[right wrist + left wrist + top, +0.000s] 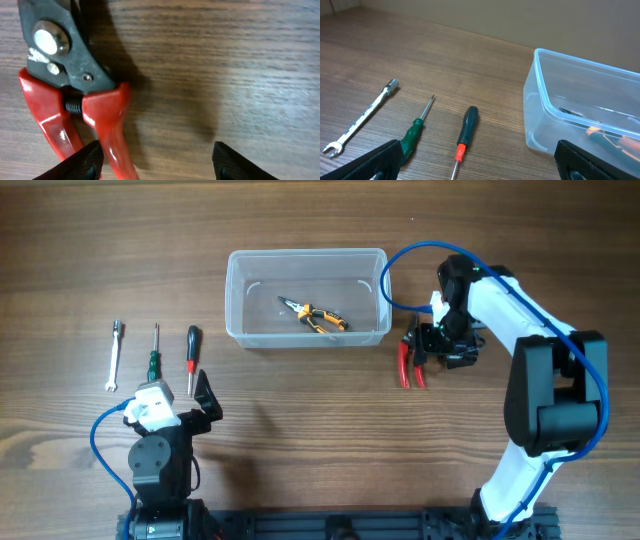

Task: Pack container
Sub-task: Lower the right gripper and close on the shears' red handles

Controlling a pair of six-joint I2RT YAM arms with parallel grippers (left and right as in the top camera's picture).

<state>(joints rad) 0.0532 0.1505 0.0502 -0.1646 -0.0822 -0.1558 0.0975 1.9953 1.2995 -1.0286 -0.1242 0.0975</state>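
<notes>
Right of the container (306,252), right gripper (156,150) hovers part-open, empty. Red cutters (65,75) lie beneath, handles toward the robot, off-centre in its gap.

Container (232,300): top open; floor free around orange pliers (318,318) at centre.
Table (300,415): bare strip in front of container.
Left: wrench (115,356), green screwdriver (154,358), black screwdriver (193,345), narrow lanes between.
Right: red cutters (408,365) just beside container wall, right tool (160,167) above handles.

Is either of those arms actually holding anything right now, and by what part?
Nothing is held. The left tool hangs open and empty; the right tool stands open over the handles of the red pliers, not clamped on them.
</notes>
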